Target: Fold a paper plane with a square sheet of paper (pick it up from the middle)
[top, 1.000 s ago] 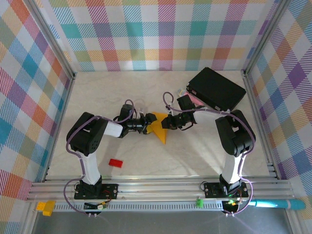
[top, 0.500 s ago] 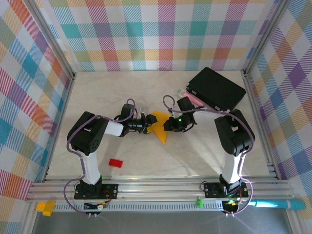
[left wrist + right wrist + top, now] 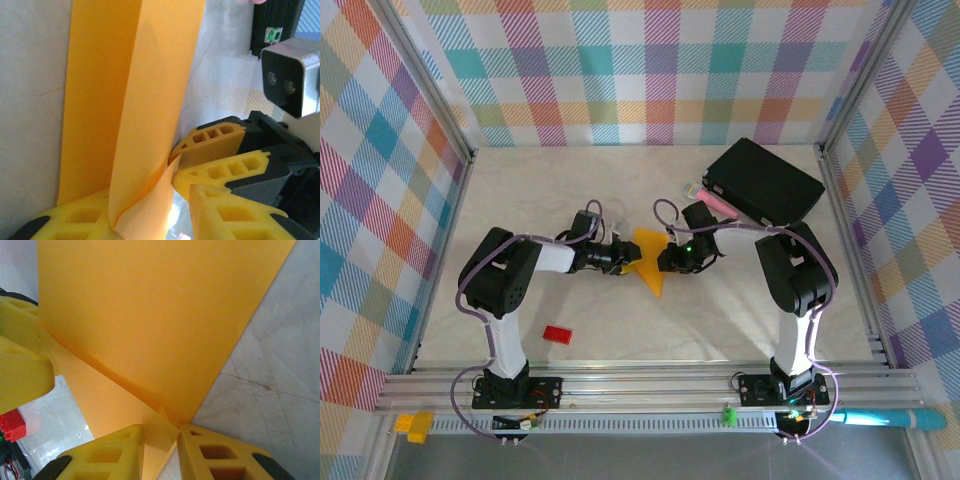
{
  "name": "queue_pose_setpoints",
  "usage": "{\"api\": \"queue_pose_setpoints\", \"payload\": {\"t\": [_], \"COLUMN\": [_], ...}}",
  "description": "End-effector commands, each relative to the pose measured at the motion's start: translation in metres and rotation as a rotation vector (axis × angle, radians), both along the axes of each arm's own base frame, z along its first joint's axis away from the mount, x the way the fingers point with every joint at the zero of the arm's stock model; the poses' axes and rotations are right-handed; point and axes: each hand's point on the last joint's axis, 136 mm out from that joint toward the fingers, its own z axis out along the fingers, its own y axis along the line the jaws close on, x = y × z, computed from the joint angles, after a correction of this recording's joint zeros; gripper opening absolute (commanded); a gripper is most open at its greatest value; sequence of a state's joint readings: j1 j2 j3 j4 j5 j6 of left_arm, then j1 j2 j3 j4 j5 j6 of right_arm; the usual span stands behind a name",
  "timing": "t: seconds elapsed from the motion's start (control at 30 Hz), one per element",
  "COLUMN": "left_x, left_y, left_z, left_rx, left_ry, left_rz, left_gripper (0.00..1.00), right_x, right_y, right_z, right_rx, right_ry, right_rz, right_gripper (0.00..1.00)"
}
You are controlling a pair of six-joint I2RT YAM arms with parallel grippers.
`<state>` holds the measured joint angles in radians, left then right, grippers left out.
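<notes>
The square sheet of paper is orange-yellow and creased into a pointed shape, lying mid-table between both grippers. My left gripper reaches in from the left. In the left wrist view a raised fold of the paper stands between its fingers, leaning on the left one with a gap to the right one; the gripper is open. My right gripper meets the sheet from the right. A flat corner of the paper lies across the gap of this gripper, whose fingers stand apart.
A black box sits at the back right with a pink stick beside it. A small red block lies near the front left. Plaid walls close in the table on three sides.
My left gripper's jaws have narrowed around the raised fold. The right jaws have widened slightly. Both grippers and the paper are about where they were in the top view.
</notes>
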<state>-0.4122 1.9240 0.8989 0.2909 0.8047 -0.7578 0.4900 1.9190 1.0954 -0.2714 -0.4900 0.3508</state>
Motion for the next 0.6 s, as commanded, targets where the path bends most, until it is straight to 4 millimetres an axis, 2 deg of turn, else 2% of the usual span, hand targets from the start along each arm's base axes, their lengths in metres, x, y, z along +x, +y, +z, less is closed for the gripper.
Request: {"api": "queue_pose_setpoints", "payload": {"t": [0.0, 0.23, 0.37, 0.43, 0.57], "left_x": [-0.011, -0.007, -0.007, -0.006, 0.001], "left_y": [-0.002, 0.0, 0.001, 0.002, 0.005], "left_z": [-0.007, -0.007, -0.008, -0.005, 0.002], "left_rx": [0.028, 0.019, 0.04, 0.051, 0.077], "left_ry": [0.0, 0.0, 0.004, -0.007, -0.029], "left_rz": [-0.084, -0.109, -0.143, -0.147, -0.113], "left_gripper": [0.32, 0.21, 0.13, 0.1, 0.06], "right_x": [-0.001, 0.0, 0.005, 0.008, 0.018], "right_y": [-0.006, -0.008, -0.006, -0.008, -0.021], "right_z": [-0.012, -0.011, 0.002, 0.011, 0.03], "right_rx": [-0.044, -0.057, -0.043, -0.055, -0.094], "right_ry": [0.02, 0.011, -0.02, -0.054, -0.178], "right_rz": [0.005, 0.008, 0.013, 0.005, -0.048], "right_gripper": [0.24, 0.24, 0.25, 0.3, 0.53]}}
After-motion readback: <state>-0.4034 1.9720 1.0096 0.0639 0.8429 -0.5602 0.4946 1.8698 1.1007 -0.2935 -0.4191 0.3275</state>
